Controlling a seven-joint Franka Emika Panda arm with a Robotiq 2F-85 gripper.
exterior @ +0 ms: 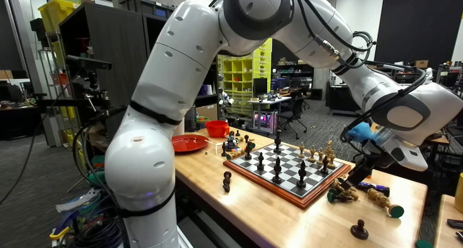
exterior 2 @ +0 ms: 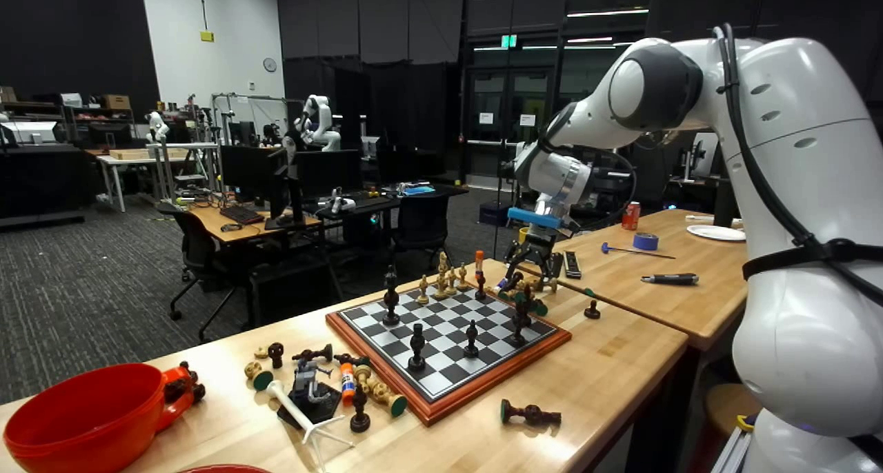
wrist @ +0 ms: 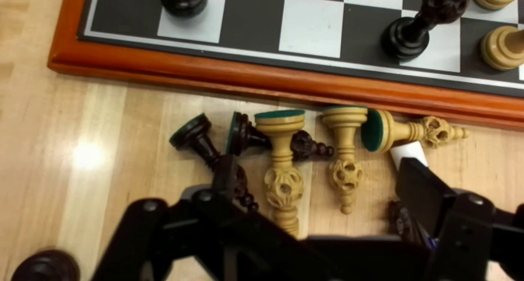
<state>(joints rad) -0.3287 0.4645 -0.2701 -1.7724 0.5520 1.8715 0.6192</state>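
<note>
Black gripper (wrist: 320, 174), fingers spread wide, hangs over toppled chess pieces (wrist: 282, 162); they lie on the wooden table (wrist: 135, 150) just beside the chessboard (wrist: 266, 74). Dark piece (wrist: 206, 150) partly hidden behind one finger, can't tell if touching.

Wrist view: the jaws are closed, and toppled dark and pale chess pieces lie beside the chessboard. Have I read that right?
Not quite: the wrist view shows the jaws standing wide open, not closed. The toppled dark and pale chess pieces do lie beside the chessboard.
</note>
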